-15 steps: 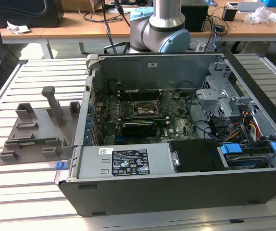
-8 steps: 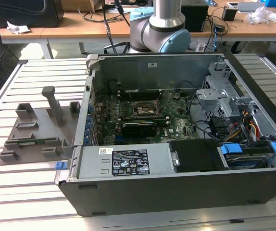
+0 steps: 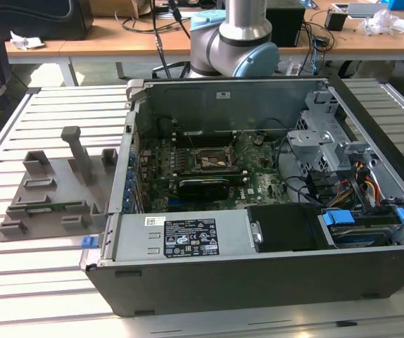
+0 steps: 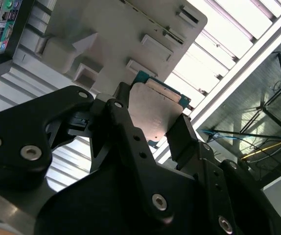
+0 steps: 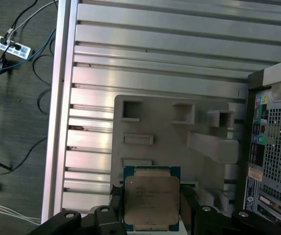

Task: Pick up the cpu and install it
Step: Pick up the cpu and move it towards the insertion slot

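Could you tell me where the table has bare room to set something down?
In the exterior view, bare slats lie between the grey fixture and the table's far edge, and between it and the near edge, beside the computer case. Inside the case it is crowded. The hand grips the cpu.

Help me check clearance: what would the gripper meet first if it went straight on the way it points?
Probably the grey fixture tray on the slatted table: the gripper, shut on the cpu, points at it, though the gap is unclear.
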Robot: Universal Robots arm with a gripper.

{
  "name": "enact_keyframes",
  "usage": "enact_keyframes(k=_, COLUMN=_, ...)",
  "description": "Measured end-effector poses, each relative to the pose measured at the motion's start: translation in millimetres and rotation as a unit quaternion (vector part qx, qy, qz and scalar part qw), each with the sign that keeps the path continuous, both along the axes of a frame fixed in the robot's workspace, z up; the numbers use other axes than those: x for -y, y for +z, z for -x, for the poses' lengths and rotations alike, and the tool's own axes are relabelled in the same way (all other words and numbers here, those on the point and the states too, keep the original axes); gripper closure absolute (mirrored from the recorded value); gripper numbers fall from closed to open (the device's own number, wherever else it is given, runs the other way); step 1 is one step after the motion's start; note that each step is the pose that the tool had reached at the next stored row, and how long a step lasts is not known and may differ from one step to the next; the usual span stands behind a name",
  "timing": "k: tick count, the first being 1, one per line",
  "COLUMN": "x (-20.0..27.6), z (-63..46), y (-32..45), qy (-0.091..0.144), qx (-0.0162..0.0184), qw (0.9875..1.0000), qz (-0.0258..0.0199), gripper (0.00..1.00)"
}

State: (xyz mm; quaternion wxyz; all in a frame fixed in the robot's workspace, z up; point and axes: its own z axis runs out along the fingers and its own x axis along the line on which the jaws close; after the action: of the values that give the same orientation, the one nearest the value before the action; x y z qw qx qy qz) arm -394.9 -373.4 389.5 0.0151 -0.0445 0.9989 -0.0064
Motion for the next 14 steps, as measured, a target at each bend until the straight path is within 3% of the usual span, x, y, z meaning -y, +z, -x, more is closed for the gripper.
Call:
enact_keyframes(k=9, x=0.0, z=-17.6, y=0.0, qy=0.000, qx=0.0000, qw=1.0000, qz=0.0000, gripper=0.45)
enact_keyframes(k=14, x=0.0, z=-21.9, y=0.0, qy=0.000, qx=0.0000, qw=1.0000, qz=0.0000, gripper=0.45)
